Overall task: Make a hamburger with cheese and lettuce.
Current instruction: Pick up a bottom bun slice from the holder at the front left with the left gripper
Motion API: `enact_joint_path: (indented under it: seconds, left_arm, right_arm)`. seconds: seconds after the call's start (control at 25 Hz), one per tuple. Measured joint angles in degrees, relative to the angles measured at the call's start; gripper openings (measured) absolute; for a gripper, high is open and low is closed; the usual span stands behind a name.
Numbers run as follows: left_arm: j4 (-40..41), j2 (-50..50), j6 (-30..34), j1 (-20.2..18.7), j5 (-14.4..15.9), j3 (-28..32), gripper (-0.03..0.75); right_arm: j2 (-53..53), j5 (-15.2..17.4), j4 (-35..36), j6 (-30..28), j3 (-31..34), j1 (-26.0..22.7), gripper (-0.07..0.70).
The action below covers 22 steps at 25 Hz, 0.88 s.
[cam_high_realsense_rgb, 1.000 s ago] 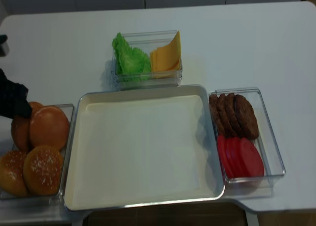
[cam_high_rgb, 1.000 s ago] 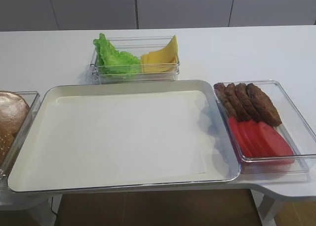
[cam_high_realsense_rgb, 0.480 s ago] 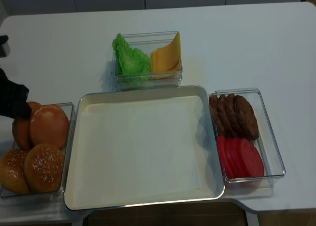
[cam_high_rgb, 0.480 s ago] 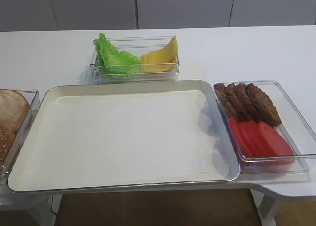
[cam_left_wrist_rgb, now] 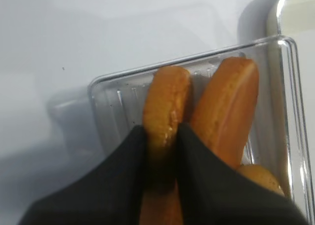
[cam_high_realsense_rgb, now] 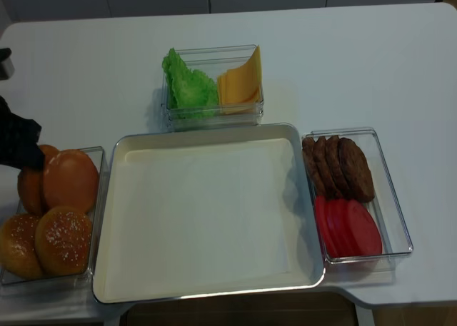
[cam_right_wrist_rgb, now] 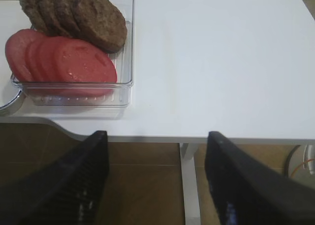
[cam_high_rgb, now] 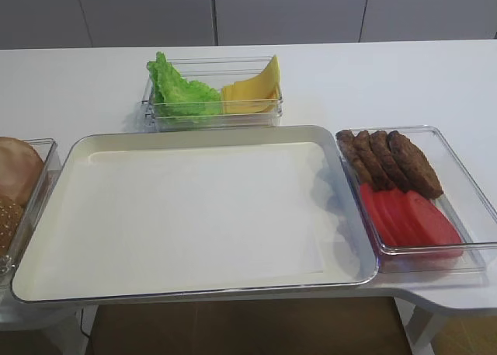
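left pincer (cam_left_wrist_rgb: pixel 161 151) pinches one of four bun halves (cam_left_wrist_rgb: pixel 165 107).

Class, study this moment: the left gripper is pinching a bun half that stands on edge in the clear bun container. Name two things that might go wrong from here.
1. The left gripper pinches the bun half only along its upper edge, so it might slip or squash when lifted.
2. A second bun half leans right against it inside the clear bun container; lifting might drag or topple that neighbour.
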Motion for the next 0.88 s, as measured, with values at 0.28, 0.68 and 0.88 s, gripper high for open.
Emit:
enact_joint_path:
  seconds: [0.28,0.68,0.88]
  left_arm:
    - [0.85,-2.67,0.13,0.00,0.13,-0.45,0.124]
    - [1.17,-8.48,0.13,0.00,0.61,-0.56,0.122]
    - [1.33,-13.37,0.03,0.00,0.61,-0.56,0.121]
  right_arm:
    - [0.00,0.00,0.00,0.00,0.00,0.00,0.468]
    - [0.00,0.00,0.00,0.00,0.00,0.00,0.468]
    - [0.00,0.00,0.00,0.00,0.00,0.00,0.468]
